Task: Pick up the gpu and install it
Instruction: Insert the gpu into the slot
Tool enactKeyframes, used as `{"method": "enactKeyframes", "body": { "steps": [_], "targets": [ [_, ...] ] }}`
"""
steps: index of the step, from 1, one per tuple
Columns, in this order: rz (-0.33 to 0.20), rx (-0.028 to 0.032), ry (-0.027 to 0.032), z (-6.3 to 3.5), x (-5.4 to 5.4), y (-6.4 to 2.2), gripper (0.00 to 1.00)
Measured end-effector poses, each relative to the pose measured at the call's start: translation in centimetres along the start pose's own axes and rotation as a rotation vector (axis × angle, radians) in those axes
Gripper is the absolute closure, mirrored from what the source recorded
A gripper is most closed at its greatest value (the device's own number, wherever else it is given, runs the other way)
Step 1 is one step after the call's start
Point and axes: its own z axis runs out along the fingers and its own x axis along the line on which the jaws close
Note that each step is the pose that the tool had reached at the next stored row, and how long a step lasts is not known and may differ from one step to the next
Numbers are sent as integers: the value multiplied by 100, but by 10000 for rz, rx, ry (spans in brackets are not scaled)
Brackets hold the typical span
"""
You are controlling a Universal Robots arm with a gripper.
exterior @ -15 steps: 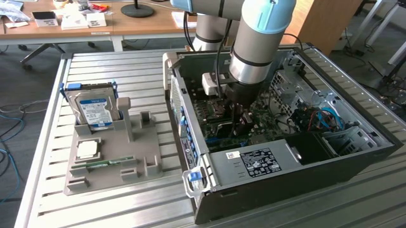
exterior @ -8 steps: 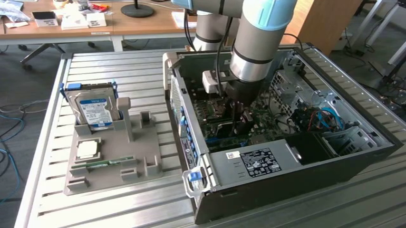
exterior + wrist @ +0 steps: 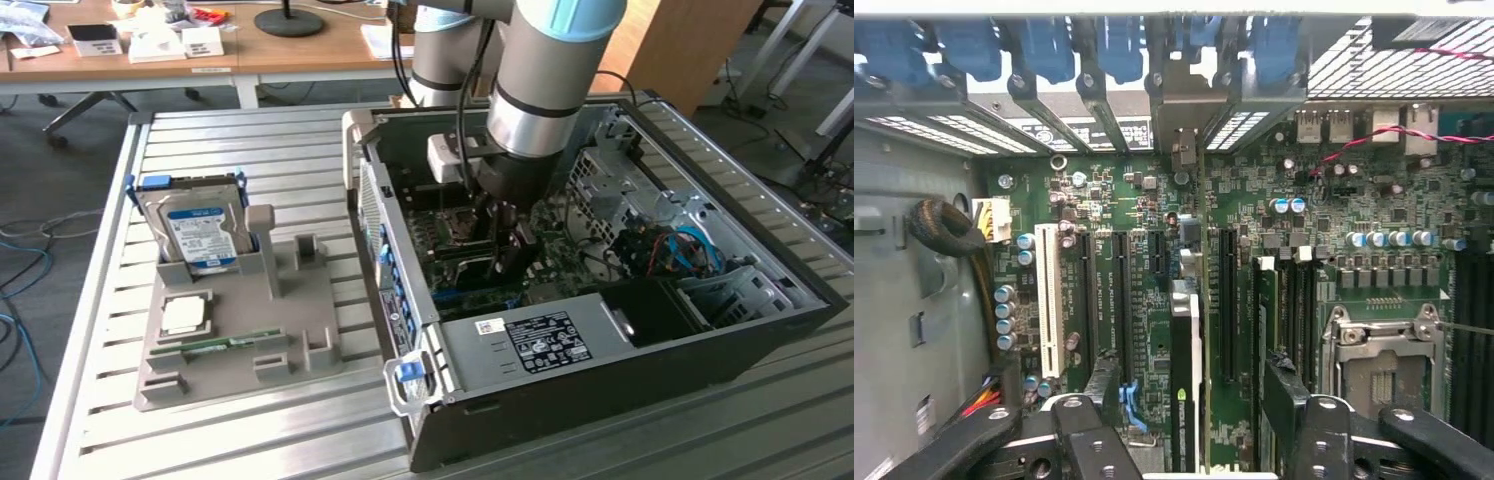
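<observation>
The gpu (image 3: pixel 1185 345) is a thin dark card seen edge-on, standing upright in a motherboard (image 3: pixel 1154 200) slot, its silver bracket end (image 3: pixel 1184 150) toward the case's rear slot covers. My gripper (image 3: pixel 1194 395) is inside the open computer case (image 3: pixel 747 330), low over the motherboard (image 3: pixel 461 225). Its jaws are open. The black fingers (image 3: pixel 1104 390) stand on either side of the card, each with a clear gap to it. In the exterior view my gripper (image 3: pixel 507 258) reaches down into the middle of the case.
A grey holder (image 3: pixel 240 345) on the slatted table carries a blue-labelled hard drive (image 3: pixel 200 235), a processor chip (image 3: pixel 184 316) and a green memory stick (image 3: pixel 214 345). Inside the case are a power supply (image 3: pixel 534 342), a drive cage (image 3: pixel 727 290), a processor socket (image 3: pixel 1379 365) and a white slot (image 3: pixel 1049 310).
</observation>
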Motion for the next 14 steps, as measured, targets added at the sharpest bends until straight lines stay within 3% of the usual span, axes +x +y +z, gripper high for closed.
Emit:
{"method": "enactKeyframes", "body": {
  "steps": [14],
  "targets": [
    [0, -1, 0, -269, -8, -2, 31]
  ]
}}
